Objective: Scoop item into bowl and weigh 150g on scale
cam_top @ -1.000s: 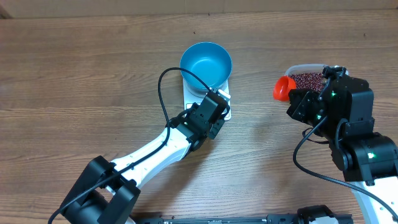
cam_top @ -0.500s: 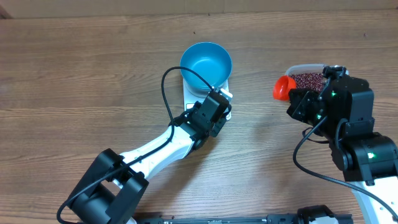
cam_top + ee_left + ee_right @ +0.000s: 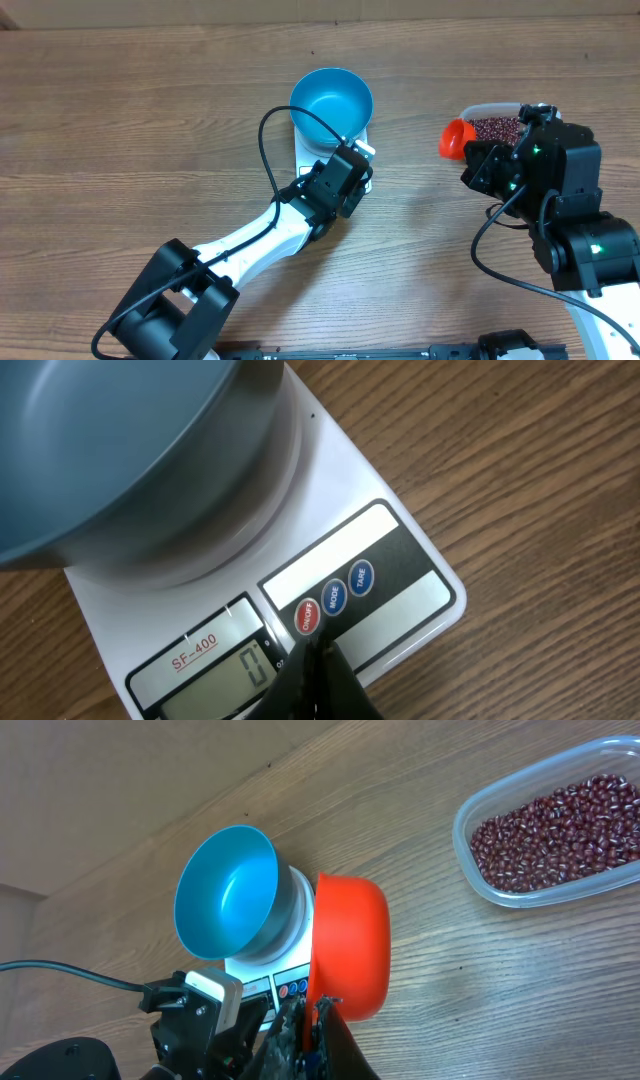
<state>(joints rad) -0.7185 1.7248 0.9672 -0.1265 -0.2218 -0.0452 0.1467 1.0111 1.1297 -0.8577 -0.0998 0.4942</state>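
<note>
The blue bowl (image 3: 331, 100) (image 3: 100, 440) (image 3: 225, 890) stands empty on the white scale (image 3: 335, 475) (image 3: 290, 988) (image 3: 304, 155). My left gripper (image 3: 312, 647) (image 3: 360, 163) is shut, with its tip on the scale's button row beside the red button. The display (image 3: 235, 672) reads 0. My right gripper (image 3: 312, 1012) (image 3: 474, 152) is shut on the handle of the red-orange scoop (image 3: 350, 945) (image 3: 456, 140), held in the air between scale and tub. Dark red-brown beans (image 3: 555, 825) (image 3: 495, 128) fill the tub. The inside of the scoop is empty.
The clear plastic tub (image 3: 470, 870) (image 3: 482, 108) sits at the right of the wooden table, just behind my right arm. A black cable (image 3: 268, 150) loops over my left arm near the scale.
My left arm shifted slightly toward the scale's button edge a second ago and has held still since. The right arm and scoop have not moved.
</note>
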